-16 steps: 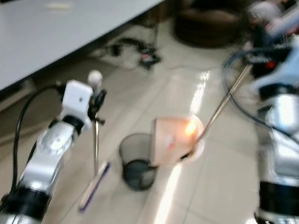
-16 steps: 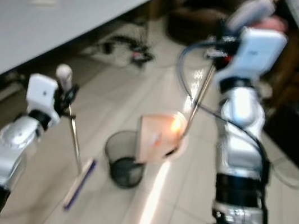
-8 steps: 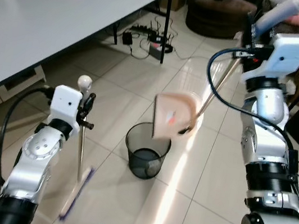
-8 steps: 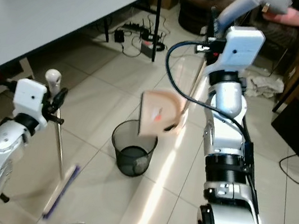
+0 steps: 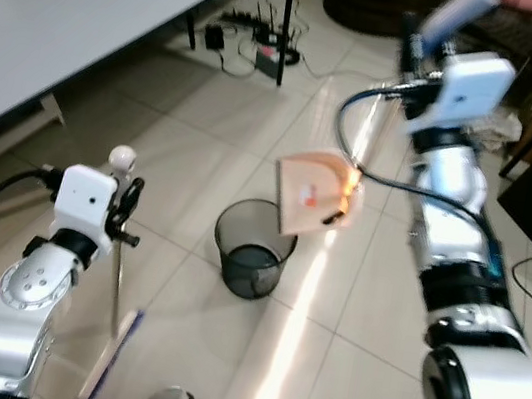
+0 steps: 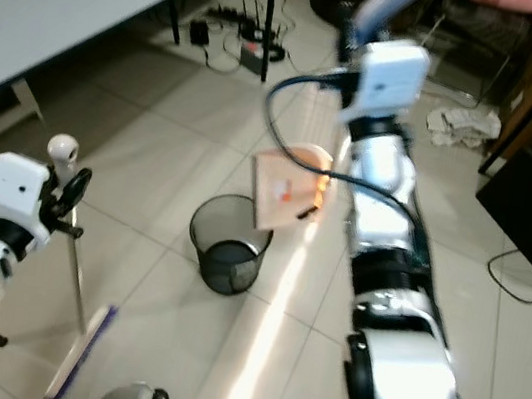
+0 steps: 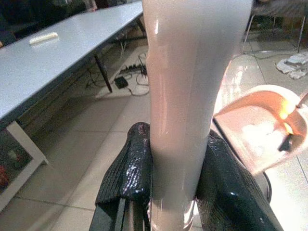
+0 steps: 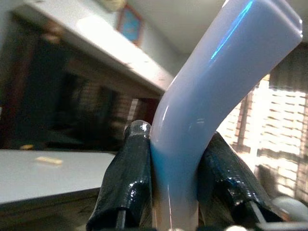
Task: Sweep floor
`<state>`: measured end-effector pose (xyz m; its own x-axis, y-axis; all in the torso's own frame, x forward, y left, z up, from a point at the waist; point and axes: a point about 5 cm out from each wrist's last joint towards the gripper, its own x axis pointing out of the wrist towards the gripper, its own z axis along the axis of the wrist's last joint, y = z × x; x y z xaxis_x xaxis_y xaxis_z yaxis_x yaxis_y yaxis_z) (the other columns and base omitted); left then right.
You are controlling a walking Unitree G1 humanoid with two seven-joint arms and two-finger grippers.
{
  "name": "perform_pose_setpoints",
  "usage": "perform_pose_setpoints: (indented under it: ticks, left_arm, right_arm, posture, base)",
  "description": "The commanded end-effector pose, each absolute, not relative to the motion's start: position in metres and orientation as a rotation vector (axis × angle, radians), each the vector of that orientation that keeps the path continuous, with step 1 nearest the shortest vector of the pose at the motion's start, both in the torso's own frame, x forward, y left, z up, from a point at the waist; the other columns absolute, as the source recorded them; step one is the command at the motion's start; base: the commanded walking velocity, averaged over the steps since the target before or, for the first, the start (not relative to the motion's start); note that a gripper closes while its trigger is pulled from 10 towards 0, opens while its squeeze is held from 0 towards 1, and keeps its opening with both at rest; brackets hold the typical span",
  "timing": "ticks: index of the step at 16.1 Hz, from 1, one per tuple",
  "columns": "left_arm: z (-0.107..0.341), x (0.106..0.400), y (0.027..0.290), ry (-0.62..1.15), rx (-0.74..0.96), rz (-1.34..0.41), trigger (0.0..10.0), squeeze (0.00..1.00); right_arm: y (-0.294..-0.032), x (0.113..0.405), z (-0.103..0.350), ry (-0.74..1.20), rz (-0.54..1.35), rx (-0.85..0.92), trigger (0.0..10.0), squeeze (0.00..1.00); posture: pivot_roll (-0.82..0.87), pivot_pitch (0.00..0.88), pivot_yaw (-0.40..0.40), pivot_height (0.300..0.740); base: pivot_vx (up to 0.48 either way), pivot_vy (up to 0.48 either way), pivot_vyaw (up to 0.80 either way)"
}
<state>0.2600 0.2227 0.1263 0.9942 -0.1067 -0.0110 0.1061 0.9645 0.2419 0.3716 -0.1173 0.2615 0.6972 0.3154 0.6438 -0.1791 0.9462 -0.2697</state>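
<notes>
1. The dustpan (image 5: 312,195) now hangs tipped at the rim of the black bin (image 5: 253,248), lower than half a second ago; I judge the emptying is under way.
2. My right gripper (image 8: 168,168) stays clamped on its handle.
3. My left gripper (image 7: 168,178) stays clamped on the broom (image 5: 110,337), which stands on the floor (image 5: 206,129) beside the bin.

Dustpan (image 5: 312,194) over bin (image 5: 252,248) (tilted)

Glossy tiled floor (image 5: 201,164) (mesh bin (image 5: 253,248)).
</notes>
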Motion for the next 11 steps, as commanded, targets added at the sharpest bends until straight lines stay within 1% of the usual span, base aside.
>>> perform_pose_setpoints:
  ticks: [1, 3, 4, 5, 6, 7, 9, 11]
  left_arm:
    - [0.140, 0.257, 0.228, -0.051, 0.267, -0.071, 10.0, 0.00]
    - [0.139, 0.251, 0.227, -0.040, 0.264, -0.065, 10.0, 0.00]
    - [0.138, 0.250, 0.226, -0.033, 0.264, -0.072, 10.0, 0.00]
    - [0.137, 0.249, 0.225, -0.030, 0.266, -0.073, 10.0, 0.00]
    - [0.137, 0.251, 0.225, -0.028, 0.265, -0.073, 10.0, 0.00]
    - [0.137, 0.251, 0.225, -0.028, 0.265, -0.073, 10.0, 0.00]
    - [0.139, 0.253, 0.224, -0.033, 0.263, -0.074, 10.0, 0.00]
    - [0.140, 0.255, 0.223, -0.035, 0.259, -0.073, 10.0, 0.00]
  right_arm:
    - [-0.101, 0.366, 0.283, -0.876, 0.344, -0.222, 10.0, 0.00]
    - [-0.084, 0.363, 0.278, -0.901, 0.423, -0.250, 10.0, 0.00]
    - [-0.074, 0.359, 0.274, -0.916, 0.475, -0.302, 10.0, 0.00]
    - [-0.070, 0.357, 0.272, -0.921, 0.493, -0.313, 10.0, 0.00]
    - [-0.059, 0.352, 0.269, -0.944, 0.554, -0.341, 10.0, 0.00]
    - [-0.059, 0.352, 0.269, -0.944, 0.554, -0.341, 10.0, 0.00]
    - [-0.049, 0.347, 0.264, -0.963, 0.613, -0.366, 10.0, 0.00]
    - [-0.035, 0.337, 0.250, -0.965, 0.715, -0.393, 10.0, 0.00]
  posture:
    - [0.13, 0.214, 0.017, 0.740]
    - [0.13, 0.205, 0.010, 0.740]
    - [0.13, 0.203, 0.010, 0.740]
    - [0.13, 0.207, 0.011, 0.740]
    - [0.13, 0.213, 0.016, 0.740]
    - [0.13, 0.213, 0.016, 0.740]
    - [0.12, 0.204, 0.013, 0.740]
    - [0.12, 0.199, 0.010, 0.740]
  base:
    - [0.000, 0.000, 0.00]
    - [0.000, 0.000, 0.00]
    - [0.000, 0.000, 0.00]
    - [0.000, 0.000, 0.00]
    - [0.000, 0.000, 0.00]
    - [0.000, 0.000, 0.00]
    - [0.000, 0.000, 0.00]
    - [0.000, 0.000, 0.00]
